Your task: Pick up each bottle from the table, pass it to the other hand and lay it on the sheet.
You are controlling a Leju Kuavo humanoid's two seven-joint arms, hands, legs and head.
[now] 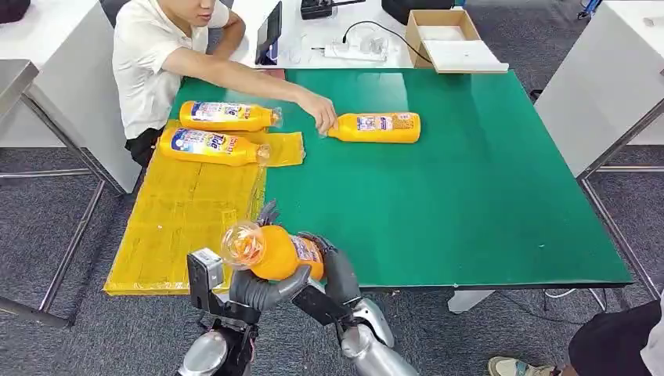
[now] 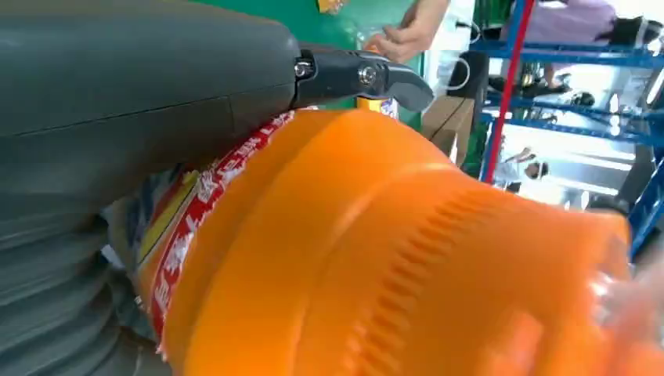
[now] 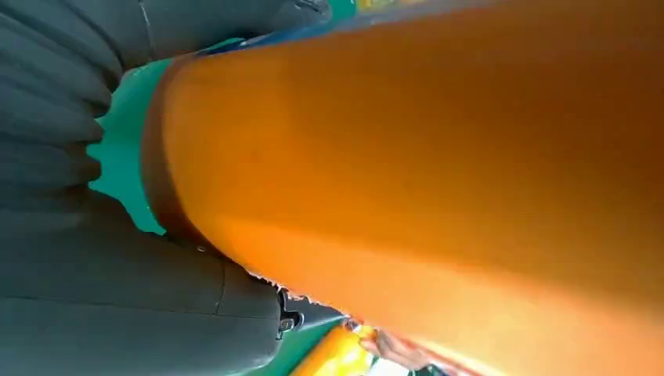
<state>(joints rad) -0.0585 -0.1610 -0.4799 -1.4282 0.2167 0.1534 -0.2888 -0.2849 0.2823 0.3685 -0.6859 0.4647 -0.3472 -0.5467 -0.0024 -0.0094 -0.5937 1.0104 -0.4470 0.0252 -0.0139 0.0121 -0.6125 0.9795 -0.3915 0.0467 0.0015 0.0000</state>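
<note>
Nearest the robot, at the near edge of the green counter, an orange bottle is clasped by the right robot hand. The left robot hand holds its grey fingers open beside the body near the clear-capped neck; the right robot hand grips the labelled body behind. The left wrist view adds the ribbed orange shoulder, a red-edged label and a dark finger over the bottle. The right wrist view is blurred; it seems to show smooth orange plastic against the grey ribbed cover.

Beyond the held bottle, a crinkled yellow sheet carries two bottles lying side by side. Farther right of the sheet, a person's hand touches the neck of a fourth bottle lying on the counter.
</note>
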